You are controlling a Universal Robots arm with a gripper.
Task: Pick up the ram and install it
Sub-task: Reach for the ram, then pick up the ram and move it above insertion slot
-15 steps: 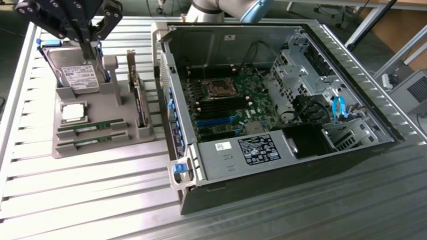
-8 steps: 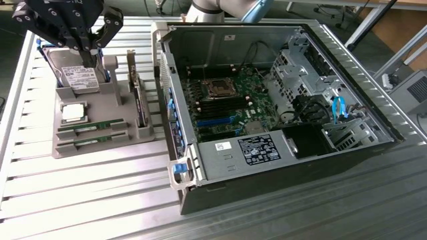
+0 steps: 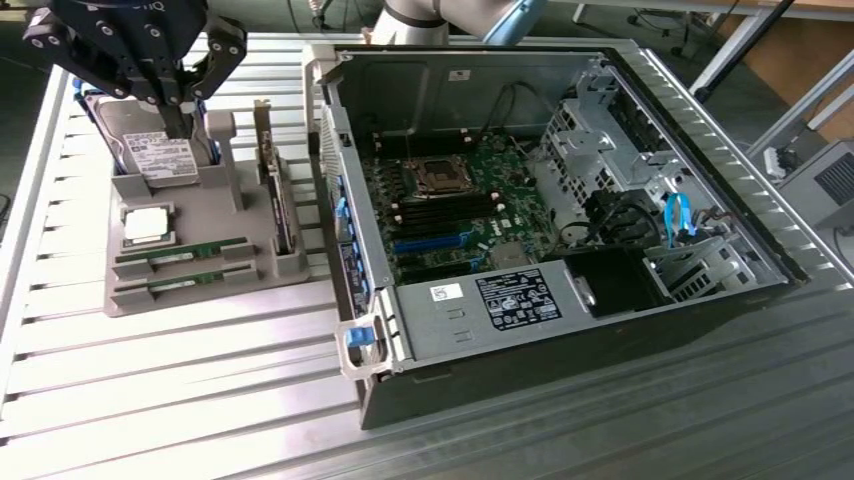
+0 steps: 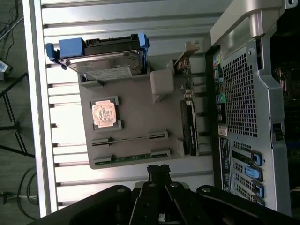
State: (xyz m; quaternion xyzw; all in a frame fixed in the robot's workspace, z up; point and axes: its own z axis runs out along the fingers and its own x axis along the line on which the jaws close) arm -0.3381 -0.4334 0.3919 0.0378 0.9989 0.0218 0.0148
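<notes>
Flanking ram [image 3: 183, 252]: processor [image 3: 147, 224], upright card [image 3: 276, 200], hard drive [image 3: 158, 155]; closed tool [image 3: 178, 118] above tray [image 3: 203, 215].

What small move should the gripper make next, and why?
Probably lower toward a thin green ram stick: both lie in their slots in the grey plastic holder, and the shut black gripper hangs well above it, holding nothing.

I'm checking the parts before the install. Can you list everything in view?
ram sticks: 2, green, in the holder's slots
processor: 1, silver, between ram sticks and hard drive
hard drive: 1, silver with blue bracket, holder's end
expansion card: 1, green and black, on edge, holder's case side
holder: 1, grey, on table
computer case: 1, black, open
motherboard: 1, green, inside case
table: 1, silver, slatted
gripper: 1, black, shut, above holder's ram end
</notes>
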